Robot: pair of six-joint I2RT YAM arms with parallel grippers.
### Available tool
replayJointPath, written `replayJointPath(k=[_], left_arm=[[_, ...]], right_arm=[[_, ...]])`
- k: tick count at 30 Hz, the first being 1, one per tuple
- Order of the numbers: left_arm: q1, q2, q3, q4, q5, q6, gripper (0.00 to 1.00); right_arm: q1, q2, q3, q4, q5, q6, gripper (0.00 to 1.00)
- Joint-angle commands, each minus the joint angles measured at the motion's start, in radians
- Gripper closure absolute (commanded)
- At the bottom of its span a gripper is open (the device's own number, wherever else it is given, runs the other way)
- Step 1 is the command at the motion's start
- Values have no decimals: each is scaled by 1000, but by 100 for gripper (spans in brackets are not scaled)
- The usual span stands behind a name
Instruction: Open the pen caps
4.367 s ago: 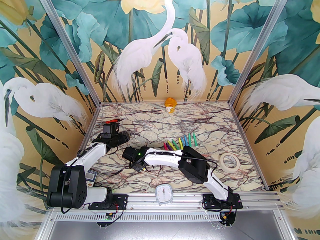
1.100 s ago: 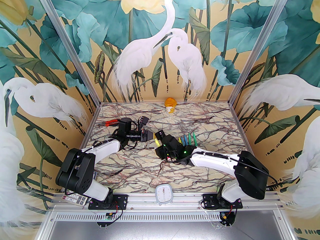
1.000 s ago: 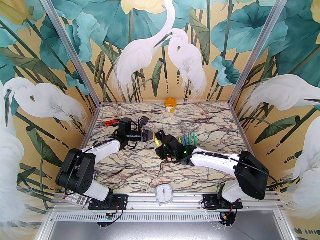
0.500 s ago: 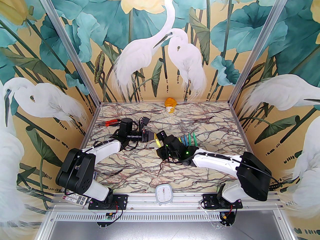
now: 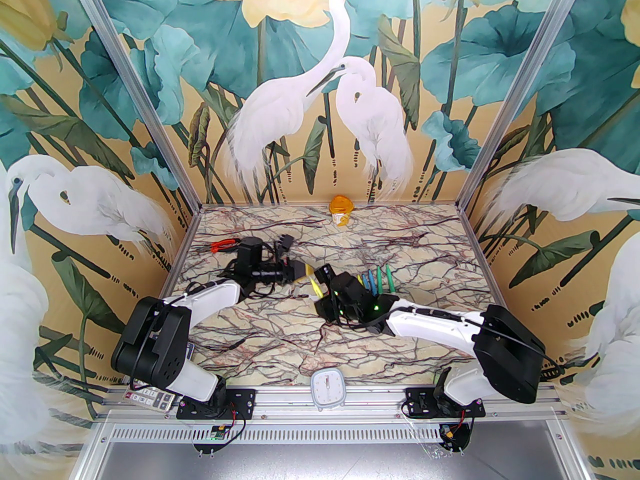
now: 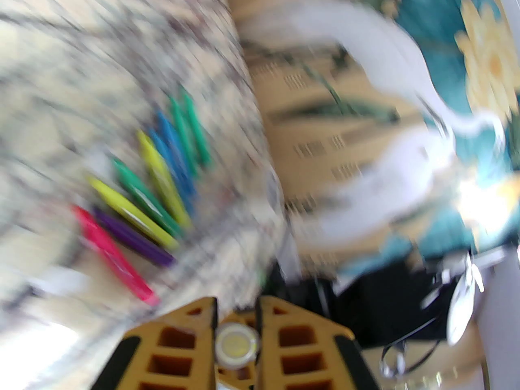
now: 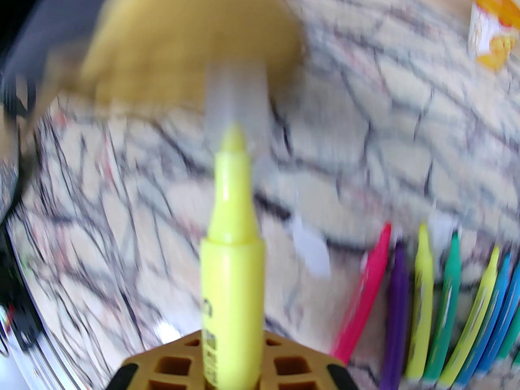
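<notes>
Pen cap of clear, colourless plastic (image 7: 237,92) is pinched between the closed yellow fingers of the left gripper (image 6: 237,313), above the middle of the marble-patterned table (image 5: 280,338). The right gripper (image 7: 231,362) is closed on the body of a bright yellow felt marker (image 7: 231,254). Its bare tip lies right at the mouth of the cap, and the blur hides whether it is fully out. I judge this the pulling-apart step. Next, the arms need to draw apart along the pen's line. The other coloured markers (image 7: 422,299) lie in a row nearby.
</notes>
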Motion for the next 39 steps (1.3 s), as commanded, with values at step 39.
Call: replayJointPath(k=[39], left_arm=[[-172, 217, 309, -793, -598, 428, 91]], right_arm=[[2, 299, 248, -167, 277, 249, 99]])
